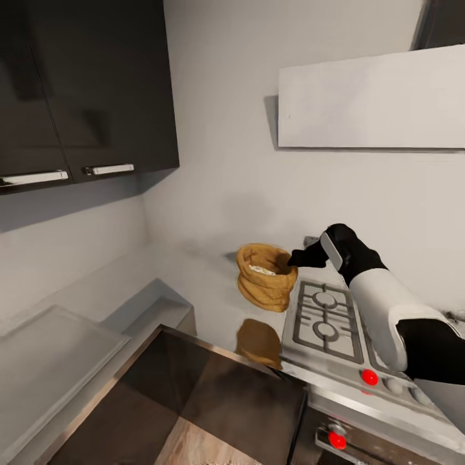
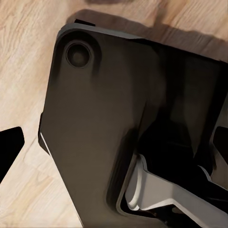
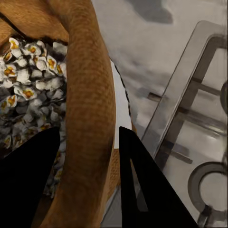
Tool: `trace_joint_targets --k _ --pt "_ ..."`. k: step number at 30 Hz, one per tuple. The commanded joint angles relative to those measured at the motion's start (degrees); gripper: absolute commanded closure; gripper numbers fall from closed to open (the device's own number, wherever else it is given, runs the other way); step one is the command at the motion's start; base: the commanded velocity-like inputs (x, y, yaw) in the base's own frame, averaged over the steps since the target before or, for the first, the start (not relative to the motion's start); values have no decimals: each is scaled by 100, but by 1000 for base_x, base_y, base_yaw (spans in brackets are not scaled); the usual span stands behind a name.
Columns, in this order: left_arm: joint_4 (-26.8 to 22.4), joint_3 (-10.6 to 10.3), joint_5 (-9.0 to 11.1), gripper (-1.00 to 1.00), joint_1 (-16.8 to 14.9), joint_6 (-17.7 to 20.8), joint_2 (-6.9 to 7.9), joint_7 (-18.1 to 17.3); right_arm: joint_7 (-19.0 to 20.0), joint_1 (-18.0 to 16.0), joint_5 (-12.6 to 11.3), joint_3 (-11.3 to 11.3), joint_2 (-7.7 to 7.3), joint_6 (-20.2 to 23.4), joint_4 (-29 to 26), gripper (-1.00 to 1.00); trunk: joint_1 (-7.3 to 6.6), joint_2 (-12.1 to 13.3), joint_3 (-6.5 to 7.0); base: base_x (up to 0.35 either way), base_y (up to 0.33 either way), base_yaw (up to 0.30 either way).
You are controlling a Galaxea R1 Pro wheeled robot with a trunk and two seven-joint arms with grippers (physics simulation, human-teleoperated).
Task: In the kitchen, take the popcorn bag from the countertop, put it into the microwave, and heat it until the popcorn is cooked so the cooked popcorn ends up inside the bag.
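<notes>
My right gripper (image 1: 303, 258) at popcorn bag (image 1: 266, 276), fingers (image 3: 152, 190) straddling rolled rim, one inside, one outside; jaws closed on it, gripping. Rim gives firm hold on soft sack. Bag held up above countertop (image 1: 206, 284) just beside hob (image 1: 326, 316). Left gripper state: cannot tell.

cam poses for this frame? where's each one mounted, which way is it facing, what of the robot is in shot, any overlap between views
Head: high on the robot, facing forward and down at the countertop corner; the right arm reaches to the popcorn bag beside the gas hob.
Left wrist: on the left arm, facing down at the wood floor and the robot's dark base.
Right wrist: along the right gripper, its fingers astride the bag's rolled rim; popcorn inside.
Shared: head and right wrist both show bag, hob and countertop.
</notes>
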Motion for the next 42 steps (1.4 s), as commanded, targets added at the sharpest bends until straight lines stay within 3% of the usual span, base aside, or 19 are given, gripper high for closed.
trace_joint_targets --k 1,14,34,36,38,42 --pt "3 29 -10 -100 -4 -18 -1 -1 -22 0 -68 37 -43 19 -20 100 2 -10 -11 -106 -19 -187" --pt "3 22 -1 -100 -8 -18 -8 16 -64 63 -60 54 -108 19 -36 100 2 -10 -11 -21 -8 -76" --pt "3 21 -1 -100 -8 -18 -8 20 -70 66 -62 215 -108 19 -43 100 2 -10 -11 -275 -180 0" --pt "3 21 -1 -100 -8 -18 -7 21 -285 66 -64 197 -109 19 -41 100 2 -10 -11 -283 -188 0" --pt "3 21 -1 -100 -8 -18 -2 20 -847 66 -83 136 -128 19 -44 100 2 -10 -11 -283 -188 0" --pt "3 29 -4 -100 -8 -18 0 21 -1324 64 -118 1 -215 19 -49 100 2 -10 -11 -283 -188 0"
